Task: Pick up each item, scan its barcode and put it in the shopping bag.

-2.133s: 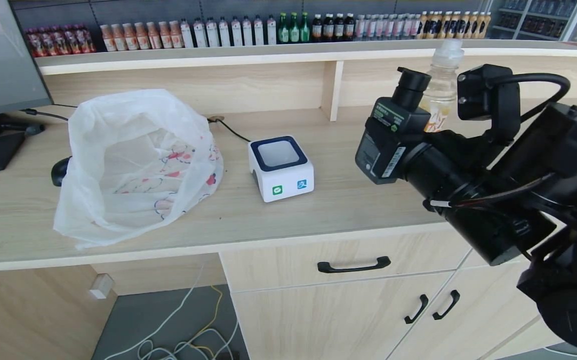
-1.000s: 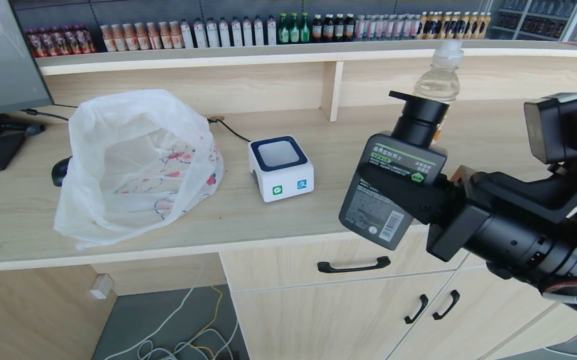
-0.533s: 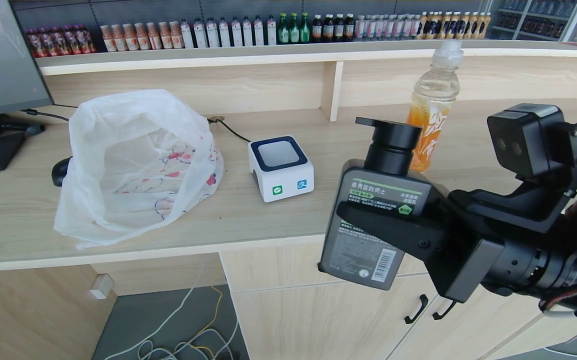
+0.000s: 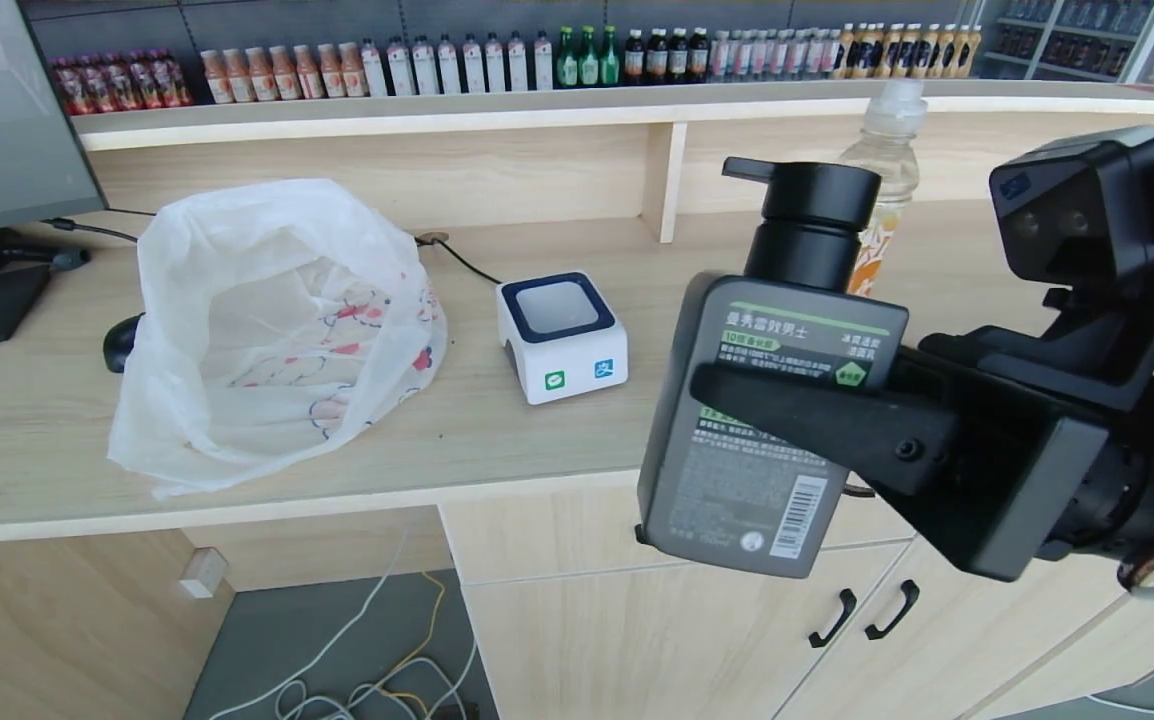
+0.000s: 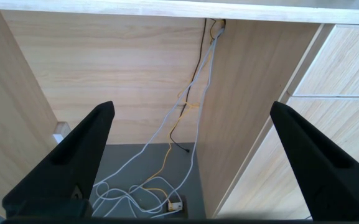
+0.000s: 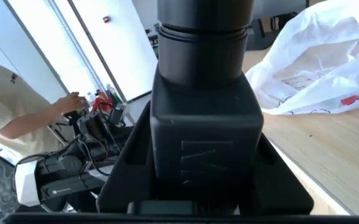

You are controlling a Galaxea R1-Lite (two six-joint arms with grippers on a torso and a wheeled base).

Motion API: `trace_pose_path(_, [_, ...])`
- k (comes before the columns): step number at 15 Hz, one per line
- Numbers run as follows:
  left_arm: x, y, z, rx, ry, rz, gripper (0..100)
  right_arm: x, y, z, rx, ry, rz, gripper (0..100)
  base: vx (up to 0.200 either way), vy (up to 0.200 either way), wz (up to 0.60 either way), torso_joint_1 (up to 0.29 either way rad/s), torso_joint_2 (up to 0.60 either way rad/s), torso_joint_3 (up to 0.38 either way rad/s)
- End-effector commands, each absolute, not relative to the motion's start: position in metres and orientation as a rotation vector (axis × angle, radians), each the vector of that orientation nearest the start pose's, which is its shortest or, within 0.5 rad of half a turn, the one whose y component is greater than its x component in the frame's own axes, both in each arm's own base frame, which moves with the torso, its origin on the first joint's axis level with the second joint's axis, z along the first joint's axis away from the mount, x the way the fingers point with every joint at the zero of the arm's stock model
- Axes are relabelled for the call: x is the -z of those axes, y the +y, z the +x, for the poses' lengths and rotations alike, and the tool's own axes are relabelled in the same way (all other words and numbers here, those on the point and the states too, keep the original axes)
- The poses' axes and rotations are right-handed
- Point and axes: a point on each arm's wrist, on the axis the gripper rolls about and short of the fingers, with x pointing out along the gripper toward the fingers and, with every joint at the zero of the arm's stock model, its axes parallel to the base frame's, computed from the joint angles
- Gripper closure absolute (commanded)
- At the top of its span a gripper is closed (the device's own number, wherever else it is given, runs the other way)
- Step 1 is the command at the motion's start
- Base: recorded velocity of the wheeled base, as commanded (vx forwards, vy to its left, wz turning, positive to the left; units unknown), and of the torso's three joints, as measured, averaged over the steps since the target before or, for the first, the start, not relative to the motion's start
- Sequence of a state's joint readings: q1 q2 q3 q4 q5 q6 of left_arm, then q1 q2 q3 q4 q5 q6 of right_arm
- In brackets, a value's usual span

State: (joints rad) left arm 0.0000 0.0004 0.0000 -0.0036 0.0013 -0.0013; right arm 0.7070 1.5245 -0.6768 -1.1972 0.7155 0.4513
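Note:
My right gripper (image 4: pixel 787 425) is shut on a dark grey pump bottle (image 4: pixel 772 400), held upright in the air in front of the counter's edge, right of the scanner. Its label and barcode face the head camera. In the right wrist view the same bottle (image 6: pixel 204 112) fills the space between the fingers. The white barcode scanner (image 4: pixel 561 335) sits mid-counter with its window up. The white shopping bag (image 4: pixel 272 325) lies open on the left of the counter. An orange drink bottle (image 4: pixel 882 175) stands behind the held bottle. My left gripper (image 5: pixel 188 162) hangs open below the counter, empty.
A raised shelf (image 4: pixel 577 105) with a divider runs along the counter's back. A monitor (image 4: pixel 7 110) and a black stand sit at the far left. Drawers and cabinet doors (image 4: pixel 707 530) are under the counter; loose cables (image 4: pixel 377 660) lie on the floor.
My right gripper carried the pump bottle from over the counter's right side down and toward the camera, turning its barcode side to face the head view, then lifted it slightly.

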Motion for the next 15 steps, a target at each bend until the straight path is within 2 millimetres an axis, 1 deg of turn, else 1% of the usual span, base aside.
trace_pose_path(1, [-0.076, 0.000, -0.023, -0.002, -0.005, -0.002, 0, -0.260, 0.173, 0.179, -1.487, -0.080, 0.370, 100, 0.000, 0.000, 0.00, 0.000, 0.00, 0.000])
trace_pose_path(5, [-0.076, 0.000, -0.023, -0.002, -0.005, -0.002, 0, -0.274, 0.174, 0.181, -1.503, -0.089, 0.419, 100, 0.000, 0.000, 0.00, 0.000, 0.00, 0.000])
trace_pose_path(15, [-0.076, 0.000, -0.023, -0.002, -0.005, -0.002, 0, -0.273, 0.180, 0.175, -1.536, -0.076, 0.424, 100, 0.000, 0.000, 0.00, 0.000, 0.00, 0.000])
